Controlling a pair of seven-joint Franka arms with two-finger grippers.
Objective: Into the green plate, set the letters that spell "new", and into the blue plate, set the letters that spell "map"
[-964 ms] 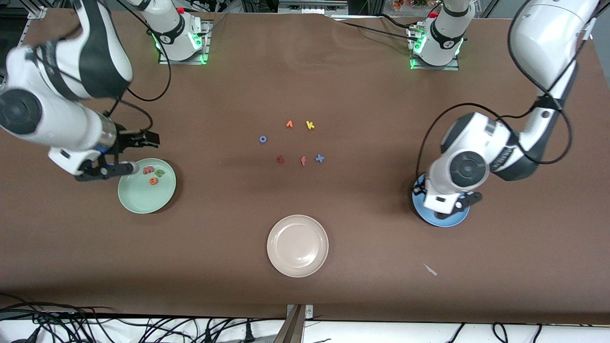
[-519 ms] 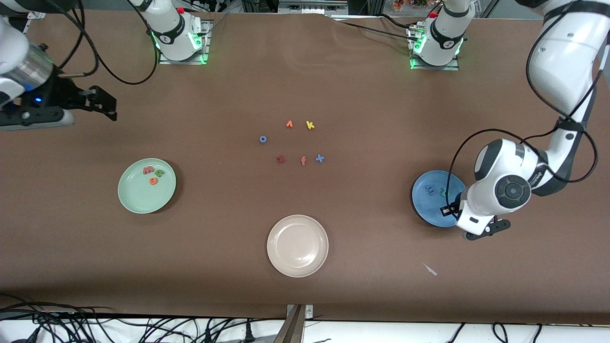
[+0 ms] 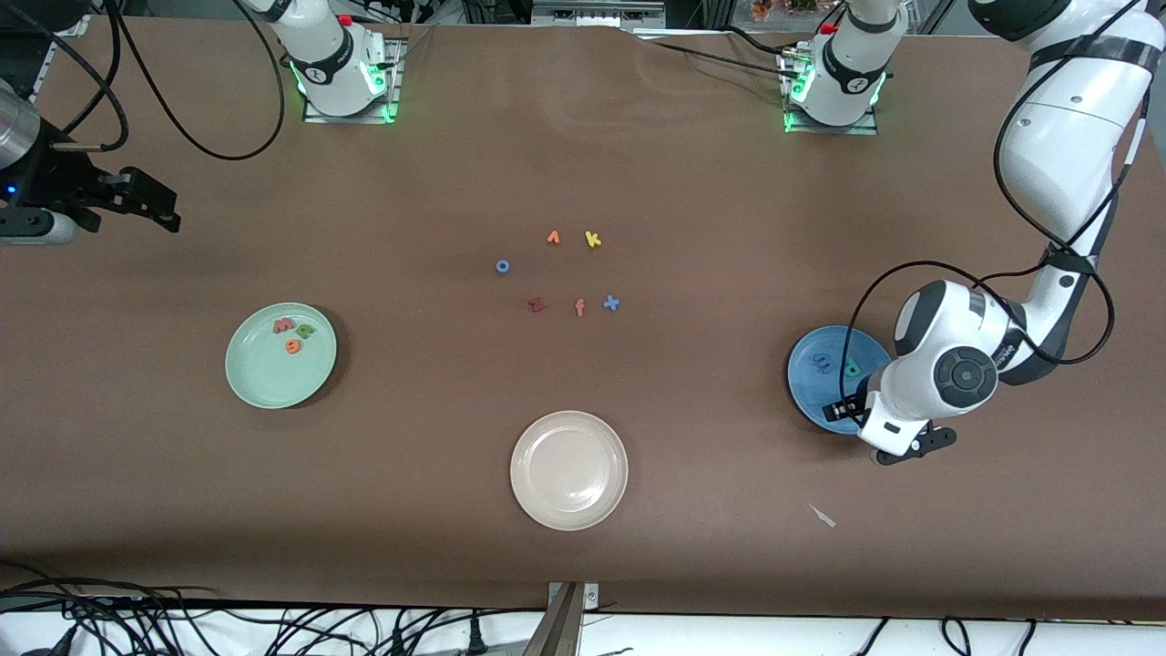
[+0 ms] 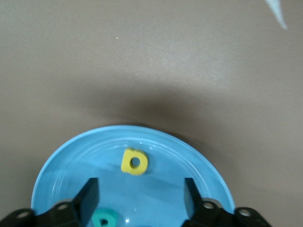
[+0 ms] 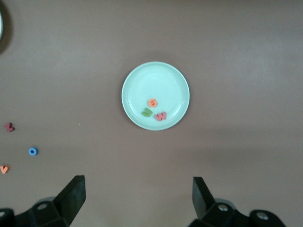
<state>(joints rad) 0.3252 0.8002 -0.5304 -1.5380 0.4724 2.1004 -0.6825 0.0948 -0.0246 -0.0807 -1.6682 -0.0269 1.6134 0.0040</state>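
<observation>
The green plate (image 3: 264, 383) (image 5: 142, 80) lies toward the right arm's end of the table. It holds the pinkish-red w (image 3: 283, 325) (image 5: 161, 116), green n (image 3: 304, 331) (image 5: 147, 112) and orange e (image 3: 292, 346) (image 5: 152, 102). The blue plate (image 3: 811, 396) (image 4: 61, 161) holds the blue m (image 3: 821, 364), teal p (image 3: 852, 369) (image 4: 104, 220) and yellow a (image 4: 135, 161). My left gripper (image 3: 843, 410) (image 4: 141, 187) hovers open over the blue plate's nearer rim, with the a lying free just past its fingertips. My right gripper (image 3: 162, 205) (image 5: 139, 184) hangs open and empty, high over the table edge at the right arm's end.
A beige plate (image 3: 569, 510) sits near the front camera at mid-table. Loose letters lie in the middle: an orange one (image 3: 553, 238), yellow k (image 3: 593, 240), blue o (image 3: 502, 266), dark red z (image 3: 536, 305), orange-red f (image 3: 579, 308), blue x (image 3: 611, 303). A white scrap (image 3: 824, 517) lies nearer the camera than the blue plate.
My right arm lifted away from the green plate to the table's edge. My left hand slid from over the blue plate's middle to its nearer rim, uncovering the m and p.
</observation>
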